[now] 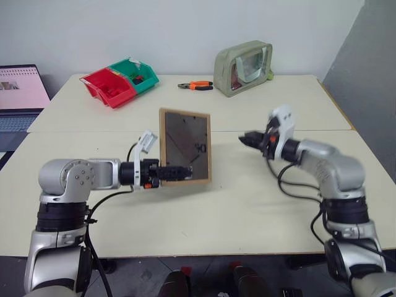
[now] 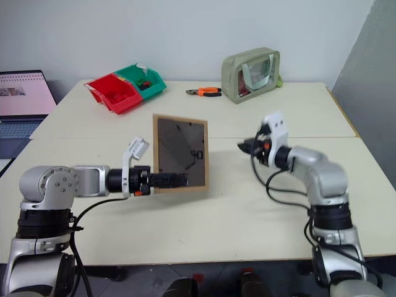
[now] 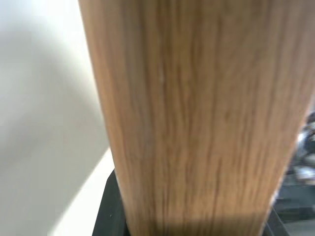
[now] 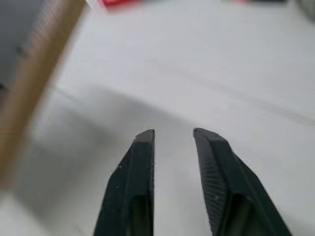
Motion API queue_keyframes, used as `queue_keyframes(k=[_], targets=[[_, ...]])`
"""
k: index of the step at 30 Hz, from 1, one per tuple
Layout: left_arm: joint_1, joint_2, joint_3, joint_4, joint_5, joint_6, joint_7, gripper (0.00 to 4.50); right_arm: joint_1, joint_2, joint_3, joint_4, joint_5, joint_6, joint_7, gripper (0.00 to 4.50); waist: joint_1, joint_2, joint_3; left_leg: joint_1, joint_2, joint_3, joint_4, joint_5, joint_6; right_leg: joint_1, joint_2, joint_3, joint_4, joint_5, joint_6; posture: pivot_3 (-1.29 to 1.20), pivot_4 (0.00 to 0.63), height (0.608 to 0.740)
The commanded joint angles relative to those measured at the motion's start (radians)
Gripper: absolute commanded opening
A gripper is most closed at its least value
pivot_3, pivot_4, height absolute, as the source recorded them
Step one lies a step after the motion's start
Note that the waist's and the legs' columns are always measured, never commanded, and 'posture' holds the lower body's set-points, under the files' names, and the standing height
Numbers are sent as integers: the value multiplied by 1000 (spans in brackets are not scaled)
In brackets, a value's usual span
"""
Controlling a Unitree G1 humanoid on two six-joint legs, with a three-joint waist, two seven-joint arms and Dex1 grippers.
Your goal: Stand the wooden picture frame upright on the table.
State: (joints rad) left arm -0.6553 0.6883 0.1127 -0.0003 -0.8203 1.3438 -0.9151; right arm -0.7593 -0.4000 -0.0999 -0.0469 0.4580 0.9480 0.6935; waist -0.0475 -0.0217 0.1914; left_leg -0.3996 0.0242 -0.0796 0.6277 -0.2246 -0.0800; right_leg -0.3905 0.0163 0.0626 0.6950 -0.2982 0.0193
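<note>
Left gripper reaches level, pinching the wooden picture frame upright; right gripper spread, empty.

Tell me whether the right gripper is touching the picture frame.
Apart. In the left eye view, bare table shows between the right gripper and the picture frame; its jaws hold nothing.

Even, bright indoor light casts soft shadows on the table, while both wrist views are blurred close up.
</note>
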Motion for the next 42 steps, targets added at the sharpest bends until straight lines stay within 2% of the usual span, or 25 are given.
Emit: queue_keyframes(k=[1, 8, 10, 14, 23, 30, 38, 42], targets=[[-60, 39, -74, 18, 112, -229, -75, 889, -92, -7, -53, -31, 188, 105, 106, 2411, -2, 0, 0, 0, 0, 0, -1, 0, 0, 0, 0, 0, -1, 0, 0, 0, 150, 740], [-136, 24, -127, 87, 185, -347, -116, 889, -200, 36, 50, 32, 195, 26, 179, 4244, -6, 0, 0, -6, 0, 1, -1, 0, 0, -6, 0, 0, -2, 0, -1, 0, 150, 740], [-130, 31, -144, 80, 197, -363, -136, 889, -214, 56, 90, 59, 164, -31, 189, 4447, -8, 0, 0, -9, 0, 1, 0, 0, 0, -9, 0, 0, -1, 0, -1, 0, 150, 740], [-134, 30, -154, 82, 208, -372, -147, 889, -242, 91, 118, 124, 145, -86, 193, 4447, -9, 0, 0, -16, 1, 1, 2, 0, 0, -17, 0, 0, 3, 0, -1, 0, 150, 740], [-132, 11, -128, 44, 165, -326, -134, 889, -275, 161, 177, 204, 97, -173, 203, 4447, -9, 0, 0, -16, 1, 0, 2, 0, 0, -18, 0, -1, 3, 0, -1, 0, 150, 740], [-122, 8, -136, 42, 171, -317, -143, 889, -247, 133, 158, 96, 187, -67, 254, 4447, -9, 0, 0, -17, 2, 0, 2, 0, 0, -18, 0, -1, 3, 0, -1, 0, 150, 740], [-123, 1, -138, 46, 156, -294, -149, 889, -204, 84, 86, -11, 311, 78, 225, 4447, -9, 0, 0, -17, 2, 0, 2, 0, 0, -18, 0, -1, 4, 0, -1, 0, 150, 740], [-130, -4, -137, 52, 151, -284, -149, 889, -173, 48, 82, -49, 323, 89, 215, 4447, -9, 0, 0, -17, 2, 0, 2, 0, 0, -18, 0, -1, 4, 0, -1, 0, 150, 740]])
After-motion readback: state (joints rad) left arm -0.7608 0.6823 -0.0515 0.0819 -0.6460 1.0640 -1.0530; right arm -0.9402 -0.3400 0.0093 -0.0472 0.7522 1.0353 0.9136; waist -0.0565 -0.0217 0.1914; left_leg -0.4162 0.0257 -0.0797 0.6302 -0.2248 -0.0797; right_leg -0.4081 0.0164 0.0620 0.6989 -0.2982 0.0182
